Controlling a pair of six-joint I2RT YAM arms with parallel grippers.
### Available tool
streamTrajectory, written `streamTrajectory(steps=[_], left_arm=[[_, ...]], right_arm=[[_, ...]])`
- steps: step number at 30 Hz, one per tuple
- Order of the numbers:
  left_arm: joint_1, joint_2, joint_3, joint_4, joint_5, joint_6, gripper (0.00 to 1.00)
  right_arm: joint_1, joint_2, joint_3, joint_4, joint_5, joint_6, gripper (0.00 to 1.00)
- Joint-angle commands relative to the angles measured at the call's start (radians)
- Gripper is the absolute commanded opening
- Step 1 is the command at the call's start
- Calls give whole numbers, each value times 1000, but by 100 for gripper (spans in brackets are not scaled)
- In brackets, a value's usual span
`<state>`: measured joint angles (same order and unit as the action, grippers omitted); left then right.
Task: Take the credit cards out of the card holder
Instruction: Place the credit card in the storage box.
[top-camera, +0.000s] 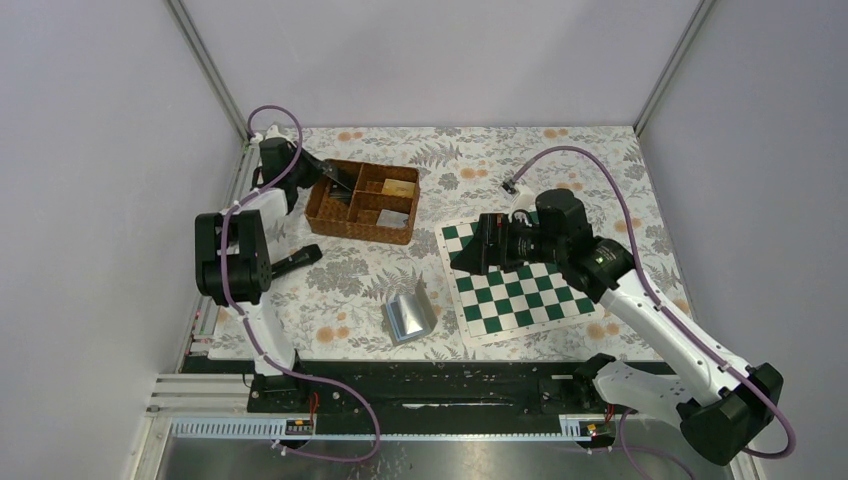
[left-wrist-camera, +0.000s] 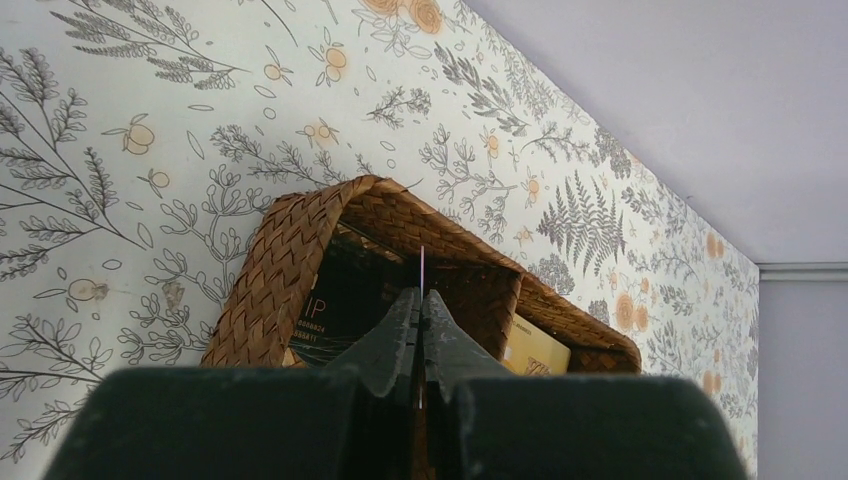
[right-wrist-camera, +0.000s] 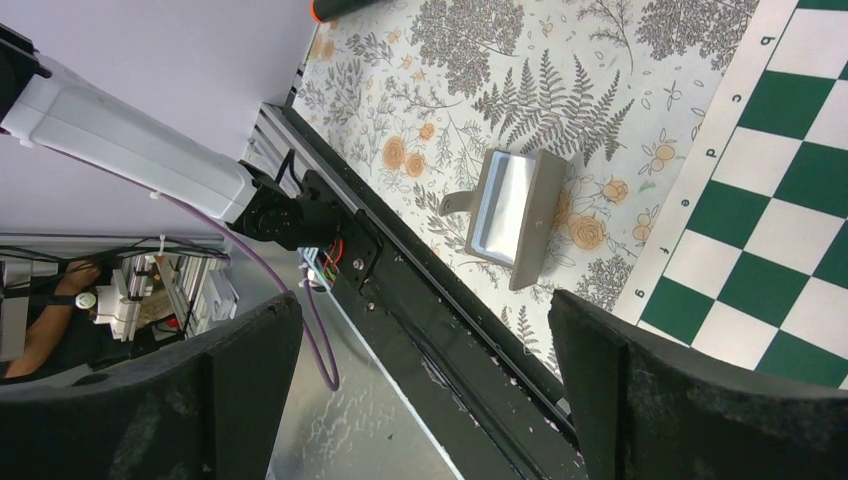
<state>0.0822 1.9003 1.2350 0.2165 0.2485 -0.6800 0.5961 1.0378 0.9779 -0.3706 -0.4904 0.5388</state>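
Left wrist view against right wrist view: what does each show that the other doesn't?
Only left wrist: the shut left pincer pinching what looks like a thin card edge-on over the wicker basket, a black card inside it. Only right wrist: the open right pincer, the card holder partly open, the chessboard. Both: the floral tablecloth.

Left gripper (left-wrist-camera: 421, 296)'s card (left-wrist-camera: 422, 265) (edge-on) over basket (left-wrist-camera: 290, 260)
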Motion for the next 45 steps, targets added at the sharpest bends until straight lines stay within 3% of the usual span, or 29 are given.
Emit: streamTrajectory(steps=[1,14,21,32,40,45], left_arm=[[2,33,58,79,50,8,0],[-13,91,48,104,31,13,0],[-18,91,51,84,1,19,13],[-19,75,90,3,-22,48,21],[-29,-68,128,-115,-28,62,26],[-55,-224,180,-407,-37,37,26]], right_arm=[[-12,15,57,11,-3,-19,100],[-23,34,87,12,-16,-30,99],[-24,31,103,12,-18,-24,99],[-27,5,96,11,-22,-18,99],[-27,-2,74,6,-10,-13,100],[-27,-5,50,-15,48,21,98]])
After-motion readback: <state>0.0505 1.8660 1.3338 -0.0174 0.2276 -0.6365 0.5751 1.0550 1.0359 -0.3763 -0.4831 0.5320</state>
